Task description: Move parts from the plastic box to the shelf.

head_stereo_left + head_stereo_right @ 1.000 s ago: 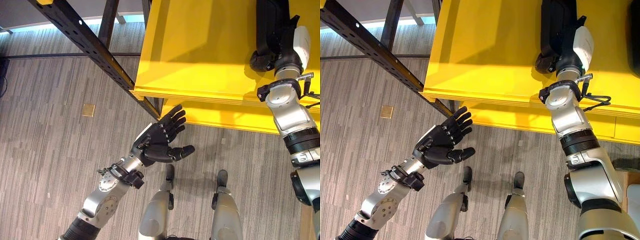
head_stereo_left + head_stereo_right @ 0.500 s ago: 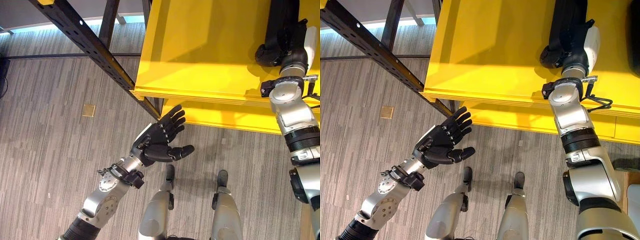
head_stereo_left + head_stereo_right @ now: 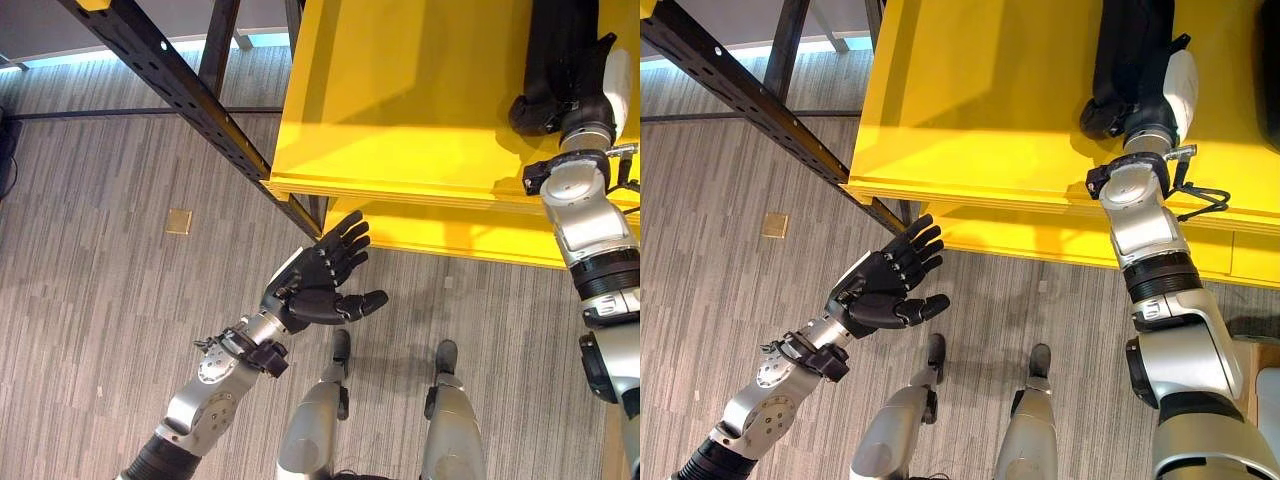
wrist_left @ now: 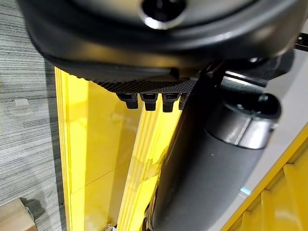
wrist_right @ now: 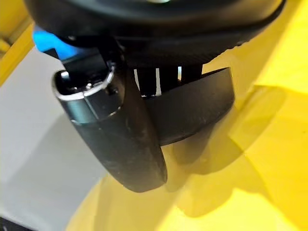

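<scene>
Compared with a second ago, the right hand [image 3: 1137, 95] has pushed further in over the yellow shelf [image 3: 400, 110], and the black part [image 5: 192, 108] has gone with it; in the last half second it has hardly shifted. The left hand [image 3: 322, 280] has not moved.

That black part is a long, dark, curved piece. In the right wrist view it lies across the right hand's fingers [image 5: 156, 79], with the thumb [image 5: 127, 134] wrapped in front of it, so the hand is clamped on the part. From the head views the part runs away from the hand, further into the shelf, and its far end is cut off by the picture's edge. Directly beneath the hand and the part is the shelf's yellow upper board, and the part's shadow falls on it. Whether the part touches the board cannot be told.

A second yellow level [image 3: 1040, 240] sits just below the front edge of the upper board, nearer the robot than the right hand.

Well apart from the right hand, lower and out in front of the shelf, the left hand is held palm inward over the grey wood-look floor [image 3: 90, 300]. Its fingers are straight and spread, its thumb out to the side, and it holds nothing. Its fingertips [image 3: 355, 230] point toward the shelf's corner. Beyond that hand, a black perforated frame beam [image 3: 170, 85] slants down to the corner. A small tan square [image 3: 178, 220] lies on the floor beside the beam.
</scene>
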You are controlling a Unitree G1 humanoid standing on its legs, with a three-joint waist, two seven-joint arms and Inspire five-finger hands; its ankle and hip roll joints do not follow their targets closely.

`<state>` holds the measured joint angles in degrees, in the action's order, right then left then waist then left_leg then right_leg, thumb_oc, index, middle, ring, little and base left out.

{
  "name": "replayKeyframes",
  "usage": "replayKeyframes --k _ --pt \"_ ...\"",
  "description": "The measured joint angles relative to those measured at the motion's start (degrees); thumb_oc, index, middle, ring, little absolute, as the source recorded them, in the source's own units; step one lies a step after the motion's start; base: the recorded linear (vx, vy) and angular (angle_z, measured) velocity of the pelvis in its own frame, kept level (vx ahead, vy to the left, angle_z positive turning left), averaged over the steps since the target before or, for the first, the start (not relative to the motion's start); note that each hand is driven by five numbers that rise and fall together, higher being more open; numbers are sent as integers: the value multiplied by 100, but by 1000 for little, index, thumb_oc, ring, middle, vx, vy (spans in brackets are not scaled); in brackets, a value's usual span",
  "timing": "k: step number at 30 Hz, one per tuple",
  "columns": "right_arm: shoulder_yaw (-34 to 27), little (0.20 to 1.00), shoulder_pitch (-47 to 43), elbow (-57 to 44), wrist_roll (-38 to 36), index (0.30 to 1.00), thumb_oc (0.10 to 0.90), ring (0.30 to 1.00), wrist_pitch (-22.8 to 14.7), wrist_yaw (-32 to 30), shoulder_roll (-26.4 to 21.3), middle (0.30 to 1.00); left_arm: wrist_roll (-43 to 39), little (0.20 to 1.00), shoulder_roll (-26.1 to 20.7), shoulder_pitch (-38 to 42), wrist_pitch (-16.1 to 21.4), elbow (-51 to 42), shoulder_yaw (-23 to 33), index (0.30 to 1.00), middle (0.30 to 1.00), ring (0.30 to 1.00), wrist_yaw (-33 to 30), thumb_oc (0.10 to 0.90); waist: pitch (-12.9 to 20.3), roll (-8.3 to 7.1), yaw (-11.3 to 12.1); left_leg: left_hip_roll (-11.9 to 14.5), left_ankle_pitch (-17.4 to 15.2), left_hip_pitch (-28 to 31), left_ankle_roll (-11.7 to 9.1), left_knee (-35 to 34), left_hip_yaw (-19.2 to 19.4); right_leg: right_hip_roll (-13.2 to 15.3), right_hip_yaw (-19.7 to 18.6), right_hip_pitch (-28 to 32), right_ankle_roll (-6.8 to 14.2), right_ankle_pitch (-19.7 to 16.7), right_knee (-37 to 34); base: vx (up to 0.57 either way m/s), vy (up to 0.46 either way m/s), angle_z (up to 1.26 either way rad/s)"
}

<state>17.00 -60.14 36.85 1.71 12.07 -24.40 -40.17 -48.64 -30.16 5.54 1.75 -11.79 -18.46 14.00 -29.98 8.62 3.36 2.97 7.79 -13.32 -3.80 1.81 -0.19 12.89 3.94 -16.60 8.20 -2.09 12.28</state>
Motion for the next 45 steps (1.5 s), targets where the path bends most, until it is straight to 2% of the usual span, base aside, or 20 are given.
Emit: replayKeyframes --k 11,20,22,30,33,39,45 --pt "549 1000 -183 -1 877 1000 900 1000 207 441 -266 1000 -4 1000 0 6 5 2 -7 1000 1000 1000 25 900 -2 -3 5 17 1 0 0 0 -13 -3 48 11 -1 -3 0 -10 -22 0" --pt "597 1000 -312 232 921 1000 900 1000 293 440 -305 1000 -9 1000 -4 10 11 1 -55 1000 1000 1000 48 900 -4 -7 22 35 4 5 3 17 -26 -7 118 101 -12 -30 -63 -1 -4 2" --pt "678 1000 -370 305 1233 1000 900 1000 325 454 -319 1000 -9 1000 -5 8 11 1 -55 1000 1000 1000 53 900 -6 -10 34 37 6 5 3 20 -26 -10 121 108 -15 -42 -78 0 0 0" --pt "1538 1000 -631 447 2539 1000 900 1000 160 864 -652 1000 -9 1000 -30 -1 36 1 -53 1000 1000 1000 238 900 -20 -35 163 57 8 2 4 23 -30 -29 131 136 -28 -90 -131 -1 -4 0" --pt "1662 1000 -630 468 2545 1000 900 1000 131 897 -697 1000 -10 1000 -53 -15 67 1 -50 1000 1000 1000 301 900 -25 -89 170 65 10 2 1 23 -36 -36 136 153 -31 -107 -159 -15 -34 1" --pt "1852 1000 -635 624 3097 1000 900 1000 -95 890 -749 1000 -48 1000 -57 -15 69 1 -32 1000 1000 1000 509 900 -27 -113 181 75 11 1 1 23 -42 -55 145 248 -26 -202 -338 0 0 0" --pt "1881 1000 -631 636 3159 1000 900 1000 -89 894 -776 1000 -48 1000 -60 -15 69 1 -23 1000 1000 1000 620 900 -35 -129 181 86 14 -3 -4 23 -102 -71 206 311 -37 -225 -412 -1 -7 4"
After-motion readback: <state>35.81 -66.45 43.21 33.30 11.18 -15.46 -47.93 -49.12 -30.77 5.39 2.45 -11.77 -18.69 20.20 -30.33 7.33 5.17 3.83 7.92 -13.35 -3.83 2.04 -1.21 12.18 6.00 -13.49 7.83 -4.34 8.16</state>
